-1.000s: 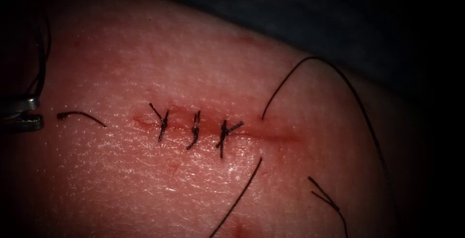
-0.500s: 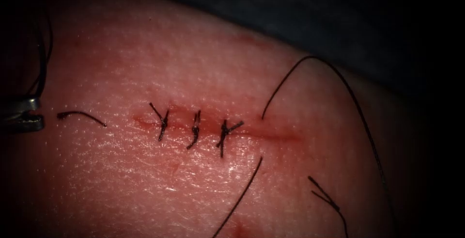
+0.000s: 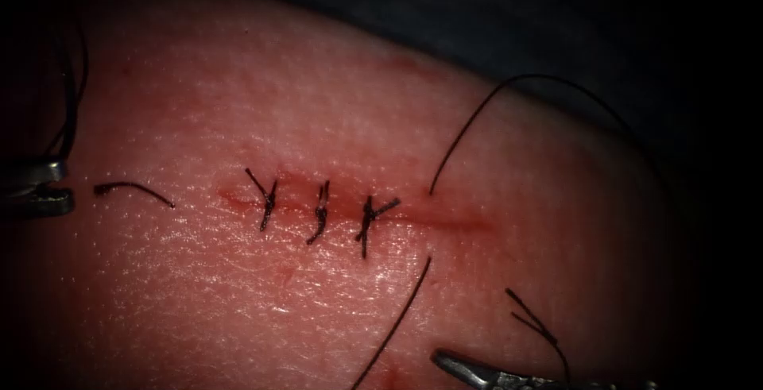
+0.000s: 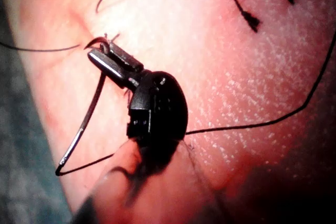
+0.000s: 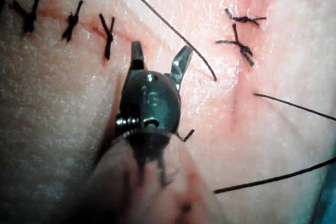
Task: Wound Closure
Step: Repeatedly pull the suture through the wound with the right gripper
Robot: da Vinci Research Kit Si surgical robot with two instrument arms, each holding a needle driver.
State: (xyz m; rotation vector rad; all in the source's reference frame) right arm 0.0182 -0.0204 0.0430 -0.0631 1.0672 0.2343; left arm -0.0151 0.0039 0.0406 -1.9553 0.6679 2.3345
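The left gripper (image 4: 102,51) is clamped on the needle (image 4: 84,124) close to its pointed end, so almost the whole curve hangs free below the jaws, clear of the tissue (image 4: 226,77) and not in it. The thread (image 4: 252,124) leaves the needle's tail beside the tool's wrist and runs away across the skin. In the endoscope view this gripper (image 3: 48,186) sits far out to the left of the cut (image 3: 445,217), with a cut end of thread (image 3: 131,190) lying loose just beside it.

The right gripper (image 5: 160,59) stands spread wide and holds nothing. Its tips hover just short of the nearest of the three stitches (image 5: 107,35), with a strand of thread passing close by one jaw. From the endoscope, it (image 3: 465,368) lies below the unclosed right stretch of the cut, near a second loose end (image 3: 536,326).

The chief risk, as I judge it, is the grip so near the point: the long unsupported curve could swivel or slip in the jaws. The slack loop (image 3: 517,88) arching beyond the cut could also snag on the open right jaws, or drag on the finished stitches if pulled.
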